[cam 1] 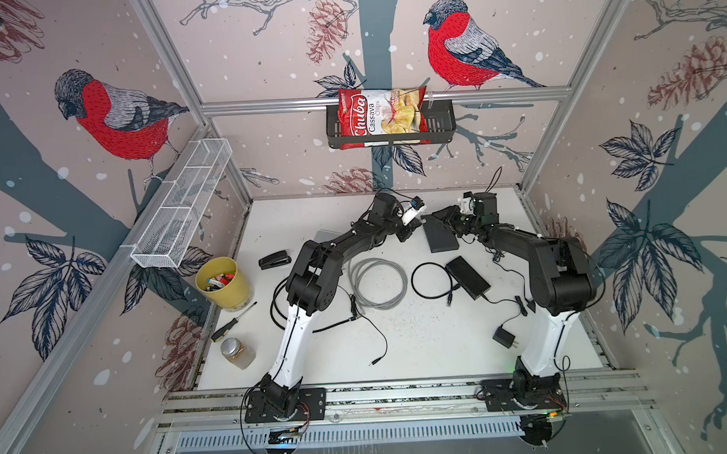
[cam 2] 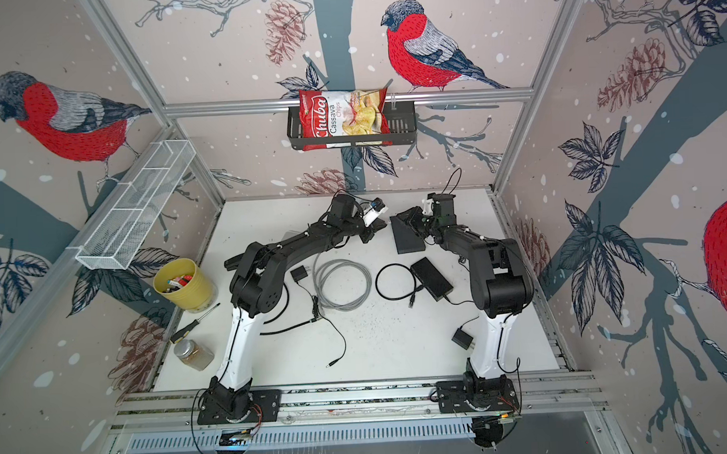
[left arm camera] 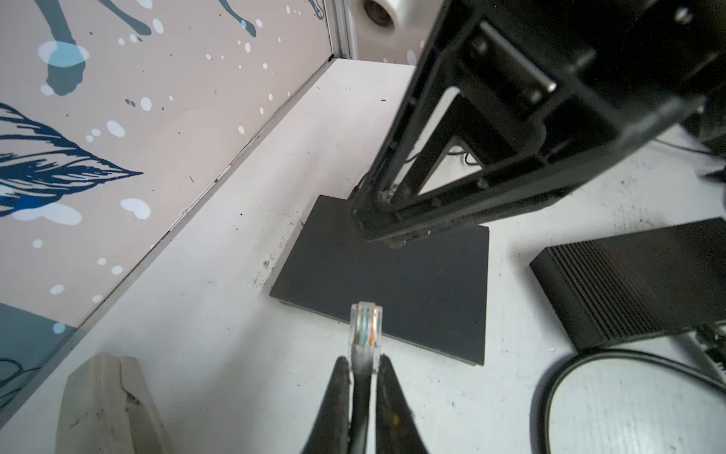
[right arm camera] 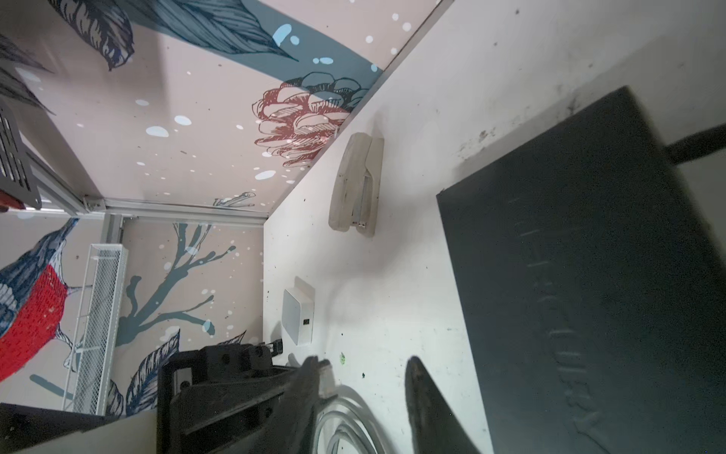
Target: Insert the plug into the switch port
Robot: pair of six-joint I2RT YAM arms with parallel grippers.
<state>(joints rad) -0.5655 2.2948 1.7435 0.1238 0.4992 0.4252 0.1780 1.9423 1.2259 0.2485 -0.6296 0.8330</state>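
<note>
The plug [left arm camera: 365, 334] is a small clear plastic block with coloured wires showing through. The slim black fingers of the left gripper [left arm camera: 362, 361] pinch it, and its tip is well above the switch [left arm camera: 393, 283]. The switch is a flat, matte black rectangular slab on the scuffed white table [left arm camera: 235, 314]. Only the left wrist view shows the plug clearly; in both top views it is tiny and hard to make out. The right wrist view shows the right gripper [right arm camera: 365, 363] with fingers spread over bare table beside the switch. A ribbed black box [left arm camera: 628, 283] lies near the switch, and a grey cable coil [cam 1: 378, 283] lies well apart from it.
</note>
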